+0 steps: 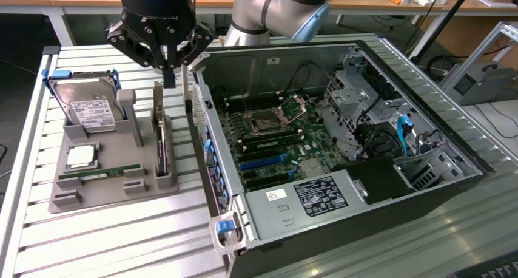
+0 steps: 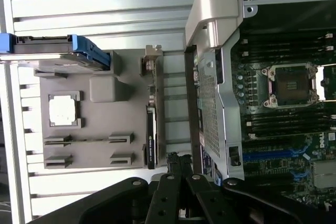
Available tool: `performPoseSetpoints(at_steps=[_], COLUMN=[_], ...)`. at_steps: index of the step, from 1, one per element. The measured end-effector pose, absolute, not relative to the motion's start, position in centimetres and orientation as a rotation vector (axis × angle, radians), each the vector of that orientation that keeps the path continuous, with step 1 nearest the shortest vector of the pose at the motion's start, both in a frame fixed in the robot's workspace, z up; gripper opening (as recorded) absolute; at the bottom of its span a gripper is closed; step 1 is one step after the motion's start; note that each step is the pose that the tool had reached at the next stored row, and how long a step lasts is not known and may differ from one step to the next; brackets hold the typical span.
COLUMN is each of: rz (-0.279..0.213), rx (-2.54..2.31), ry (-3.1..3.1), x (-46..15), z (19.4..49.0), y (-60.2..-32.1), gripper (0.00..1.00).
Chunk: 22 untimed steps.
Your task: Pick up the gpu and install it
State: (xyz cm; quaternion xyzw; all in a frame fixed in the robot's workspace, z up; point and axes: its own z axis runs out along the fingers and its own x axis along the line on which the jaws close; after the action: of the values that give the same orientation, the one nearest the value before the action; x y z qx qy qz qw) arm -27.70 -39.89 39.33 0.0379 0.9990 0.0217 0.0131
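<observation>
The black robot gripper, fingers pressed together on nothing, hangs close over the thin green-and-dark gpu card. The card stands on edge in a grey moulded tray beside the open black computer case.

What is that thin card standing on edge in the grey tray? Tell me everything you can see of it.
The graphics card is a thin, flat board, dark on its visible face, with a pale metal bracket at one end. It stands on its long edge, slotted between posts of the grey tray, beside the open computer case. The closed pincer hangs above one end.
</observation>
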Motion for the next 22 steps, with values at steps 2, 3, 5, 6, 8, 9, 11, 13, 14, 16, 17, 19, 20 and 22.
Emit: performPoseSetpoints(at_steps=[2,3,5,6,8,9,11,13,14,16,17,19,20,22], rz=[0.068,0.068,0.068,0.068,0.068,0.068,0.068,0.068,0.068,0.068,0.068,0.068,0.068,0.068], rx=[0.118,0.118,0.118,0.118,0.118,0.118,0.118,0.118,0.118,0.118,0.118,0.118,0.118,0.118], ry=[3.112,3.113,3.112,3.112,3.112,3.112,3.112,3.112,3.112,3.113,3.112,3.112,3.113,3.113], x=[-28.0,-28.2,-28.7,-29.0,-29.4,-29.7,-30.0,-30.2,-30.2,-30.3,-30.4,-30.4,-30.5,-30.6], z=[39.3,39.3,39.3,39.3,39.3,39.3,39.3,39.3,39.3,39.3,39.3,39.3,39.3,39.3], y=[-39.9,-39.9,-39.9,-39.9,-39.9,-39.9,-39.9,-39.9,-39.9,-39.9,-39.9,-39.9,-39.9,-39.9], gripper=[0.11,0.11,0.11,0.11,0.11,0.11,0.11,0.11,0.11,0.11,0.11,0.11,0.11,0.11])
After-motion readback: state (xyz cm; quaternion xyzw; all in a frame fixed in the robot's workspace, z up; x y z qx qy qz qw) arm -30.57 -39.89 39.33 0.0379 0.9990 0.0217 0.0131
